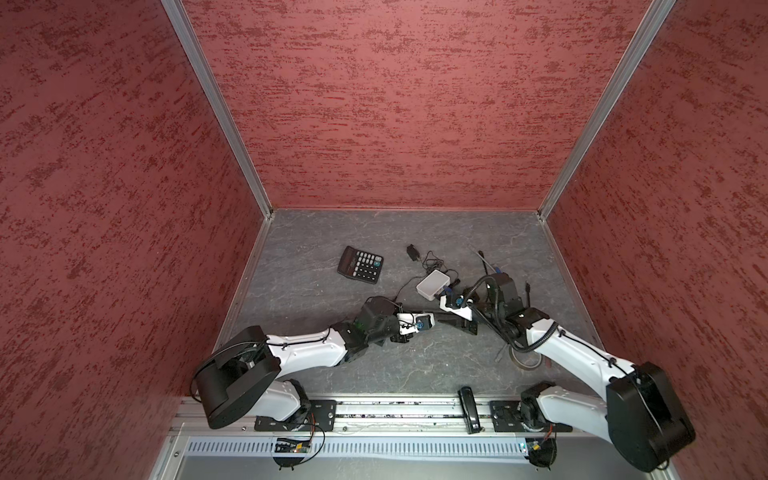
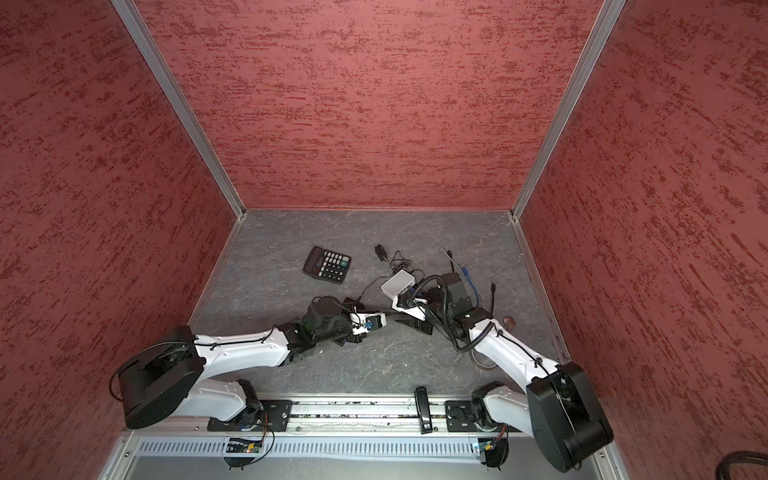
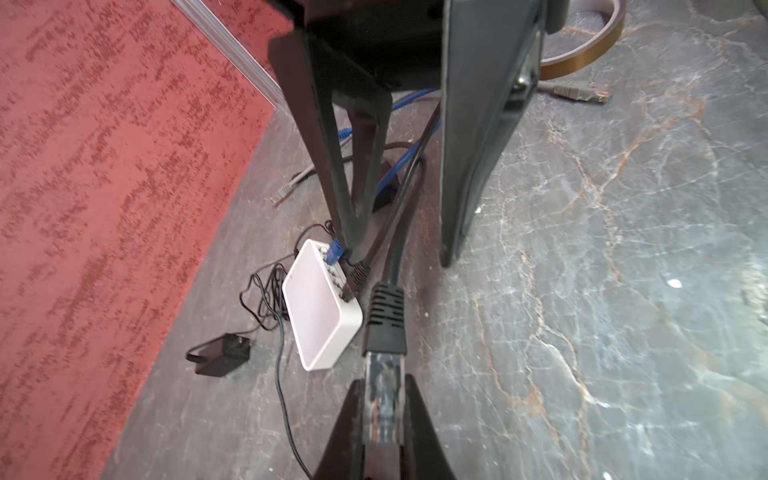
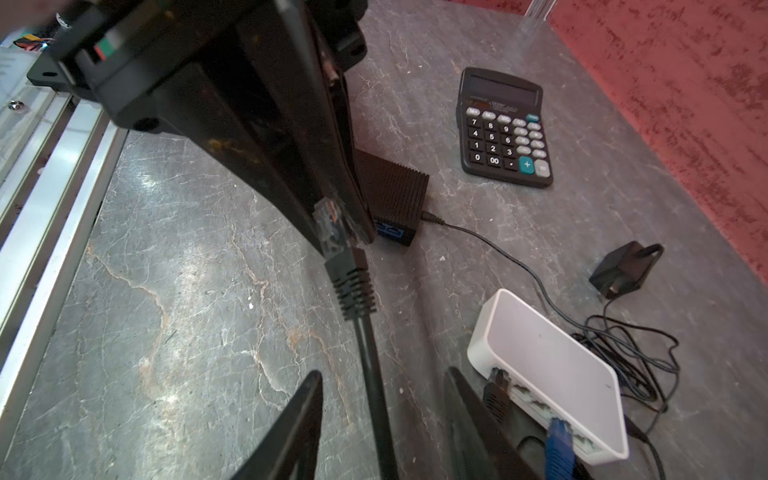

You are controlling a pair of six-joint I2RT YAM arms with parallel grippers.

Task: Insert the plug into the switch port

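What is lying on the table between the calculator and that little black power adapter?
Nothing: between the calculator and the power adapter the grey table is bare, as both top views show.

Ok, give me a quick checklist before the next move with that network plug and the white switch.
1. Plug clamped in the left fingers: ok.
2. Right fingers off the cable: ok, they are open and it runs between them.
3. Free port on the switch: ok, empty ones lie between the black plug and the blue plug.
4. Plug tip facing the switch: not ok, it points back into the left fingers.
5. Latch side matching the port: cannot tell.
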